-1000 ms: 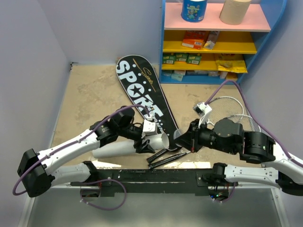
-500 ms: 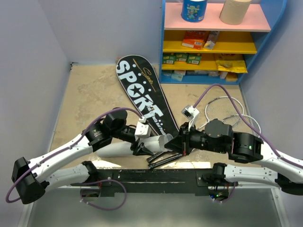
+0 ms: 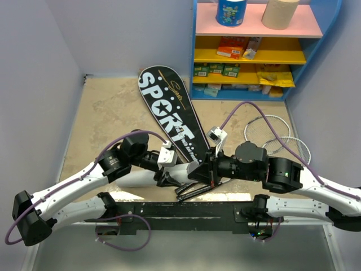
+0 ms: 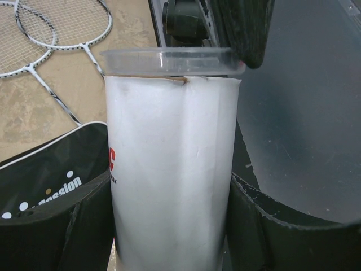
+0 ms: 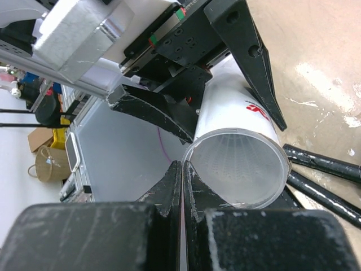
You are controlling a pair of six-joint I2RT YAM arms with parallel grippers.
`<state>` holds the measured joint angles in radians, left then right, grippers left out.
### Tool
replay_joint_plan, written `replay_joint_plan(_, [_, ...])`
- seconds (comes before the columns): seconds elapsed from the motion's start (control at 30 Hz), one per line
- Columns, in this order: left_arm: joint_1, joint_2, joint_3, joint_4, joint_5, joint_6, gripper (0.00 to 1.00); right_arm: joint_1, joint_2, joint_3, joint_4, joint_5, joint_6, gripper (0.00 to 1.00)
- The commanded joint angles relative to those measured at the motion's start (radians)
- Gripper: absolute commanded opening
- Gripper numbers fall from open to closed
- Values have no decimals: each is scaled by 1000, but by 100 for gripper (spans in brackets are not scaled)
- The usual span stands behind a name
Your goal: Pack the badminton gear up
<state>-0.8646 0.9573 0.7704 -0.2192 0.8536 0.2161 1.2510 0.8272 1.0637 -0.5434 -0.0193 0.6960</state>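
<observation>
L gripper [image 3: 168, 176] clamps the white tube [image 4: 169, 169], held up off the table by the narrow end of the bag [image 3: 169, 113]. R gripper [image 5: 181, 167] is closed, nothing visibly pinched, tips at the tube mouth. Prob. the tube-filling step. Next I'd need R drawn straight back, clear of the rim, then over to the rackets [image 3: 271, 132].

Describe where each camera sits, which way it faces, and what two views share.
Top: above and behind, looking down at the table; both arms show.
Left wrist: looks along the white tube in the left end effector toward the rackets.
Right wrist: faces the tube's open mouth past the shut right end effector.
Both wrist views share the tube.
</observation>
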Motion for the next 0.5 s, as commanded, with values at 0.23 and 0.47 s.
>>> replay_joint_plan(0.23, [-4, -34, -3, 64, 41, -14, 0, 1, -8, -22, 66, -25, 7, 0])
replay_joint_plan(0.47, [-2, -38, -3, 64, 36, -12, 0, 1, -19, -34, 68, -28, 11, 0])
